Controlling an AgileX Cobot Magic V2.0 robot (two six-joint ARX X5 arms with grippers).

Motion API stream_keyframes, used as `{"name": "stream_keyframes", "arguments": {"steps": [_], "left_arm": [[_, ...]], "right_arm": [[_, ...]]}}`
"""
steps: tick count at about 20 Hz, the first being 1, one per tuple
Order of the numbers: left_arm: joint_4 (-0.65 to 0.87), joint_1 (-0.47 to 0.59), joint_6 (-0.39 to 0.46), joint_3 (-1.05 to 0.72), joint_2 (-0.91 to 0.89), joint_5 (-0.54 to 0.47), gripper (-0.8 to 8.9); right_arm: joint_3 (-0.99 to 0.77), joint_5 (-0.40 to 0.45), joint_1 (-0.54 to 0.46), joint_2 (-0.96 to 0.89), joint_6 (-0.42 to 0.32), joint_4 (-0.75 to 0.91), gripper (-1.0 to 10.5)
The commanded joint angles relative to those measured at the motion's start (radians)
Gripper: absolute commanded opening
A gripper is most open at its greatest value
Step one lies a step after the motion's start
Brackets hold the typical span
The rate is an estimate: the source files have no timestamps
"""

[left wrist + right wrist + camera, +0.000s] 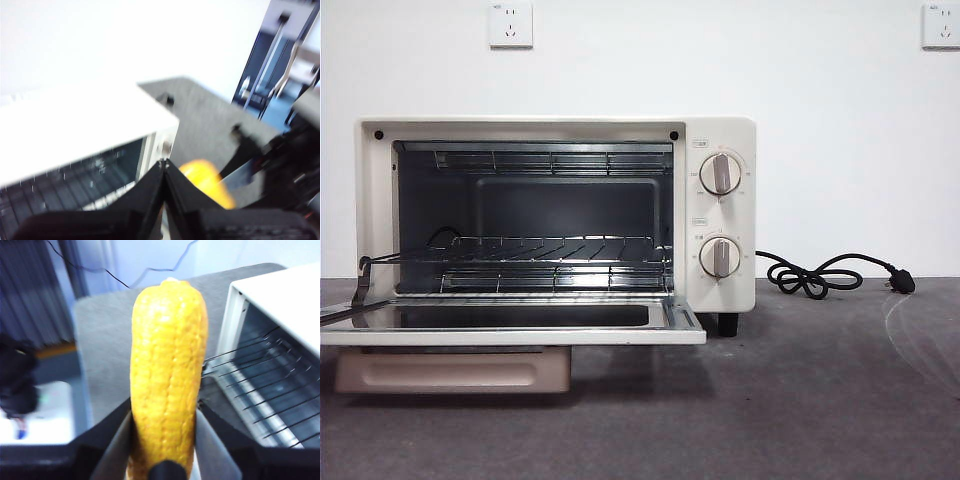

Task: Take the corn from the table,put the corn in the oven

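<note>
Your right gripper (pixel 162 440) clamps the glossy yellow ridged corn (pixel 167 370), long axis pointing forward; the open cream-white oven (pixel 280 340) lies beside it. Left gripper (pixel 164 167) closed, empty.

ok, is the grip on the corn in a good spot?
Looks sound: right gripper clamps the corn across its lower end from both sides, the long cob sticking straight out past the jaws. That pose suits feeding it tip-first into the open oven.

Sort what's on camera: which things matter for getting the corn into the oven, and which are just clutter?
Job:
corn, clamped in the right gripper
oven, door down, rack bare
table
left gripper, shut on nothing

Lying about:
power cord
two wall sockets
</note>
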Motion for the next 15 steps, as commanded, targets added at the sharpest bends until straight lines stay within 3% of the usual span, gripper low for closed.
{"name": "stream_keyframes", "arguments": {"steps": [1, 6, 15], "left_arm": [[0.0, -0.003, -0.01, 0.028, -0.013, -0.003, -0.06], [-0.038, -0.003, 0.0, 0.102, -0.014, -0.004, -0.06], [-0.077, -0.003, 0.034, 0.172, -0.015, -0.059, -0.06]], "right_arm": [[0.05, 0.109, 0.043, 0.071, -0.136, 0.006, -0.1], [0.13, 0.273, 0.09, 0.208, -0.265, 0.006, -0.1], [0.189, 0.485, 0.09, 0.412, -0.39, 0.027, -0.1]]}}
